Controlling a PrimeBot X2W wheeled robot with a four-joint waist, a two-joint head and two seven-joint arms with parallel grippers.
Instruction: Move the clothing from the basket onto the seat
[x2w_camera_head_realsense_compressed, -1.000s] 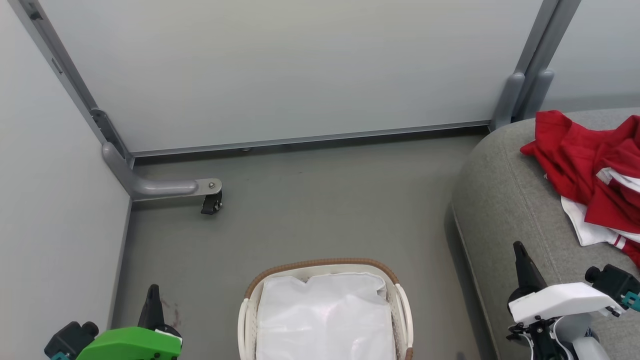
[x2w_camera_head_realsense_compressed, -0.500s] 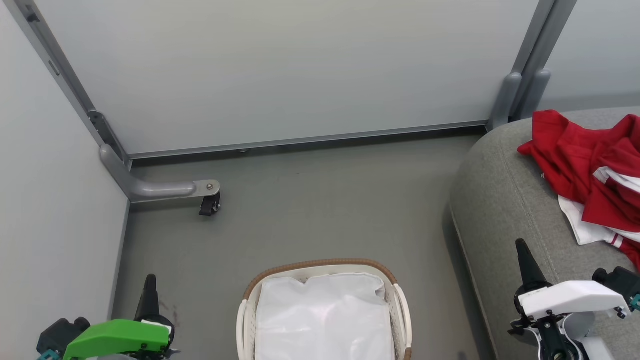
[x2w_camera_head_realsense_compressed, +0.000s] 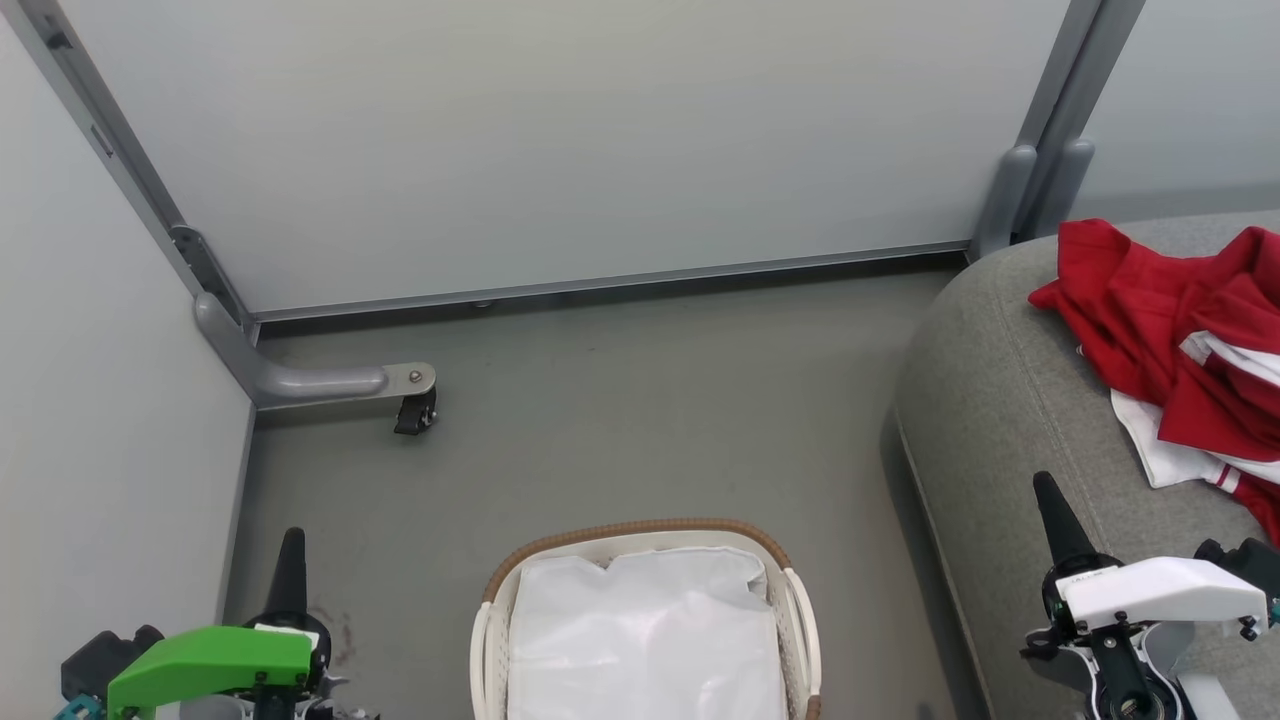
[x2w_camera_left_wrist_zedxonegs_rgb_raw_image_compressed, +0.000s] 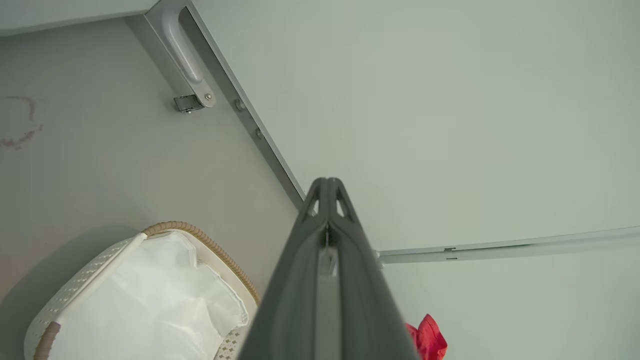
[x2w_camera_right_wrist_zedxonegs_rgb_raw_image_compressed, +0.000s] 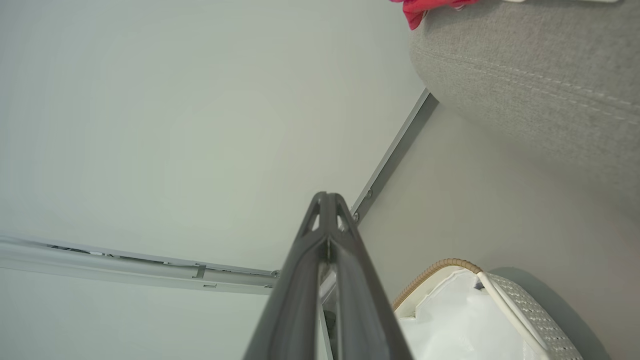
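Basket (x2w_camera_head_realsense_compressed: 640, 527) first: the oval white tub with the brown woven rim stands on the grey floor (x2w_camera_head_realsense_compressed: 620, 400) between the two arms. What shows inside it is the white cloth liner (x2w_camera_head_realsense_compressed: 645, 640), rumpled and spread from wall to wall. Its near end is cut off by the bottom edge of the head view. The clothing (x2w_camera_head_realsense_compressed: 1150, 300) lies in a red heap with white trim on top of the seat (x2w_camera_head_realsense_compressed: 1000, 400), well apart from the basket. The heap runs off the right edge, so its full extent and any print cannot be made out. The seat itself is cropped at the right and bottom. The left gripper (x2w_camera_head_realsense_compressed: 291, 550) hangs over the floor left of the basket, and the right gripper (x2w_camera_head_realsense_compressed: 1048, 495) shows against the seat's near part. Each has its two dark fingers pressed together tip to tip. A small black caster (x2w_camera_head_realsense_compressed: 415, 412) sits under a grey bracket at the panel corner.
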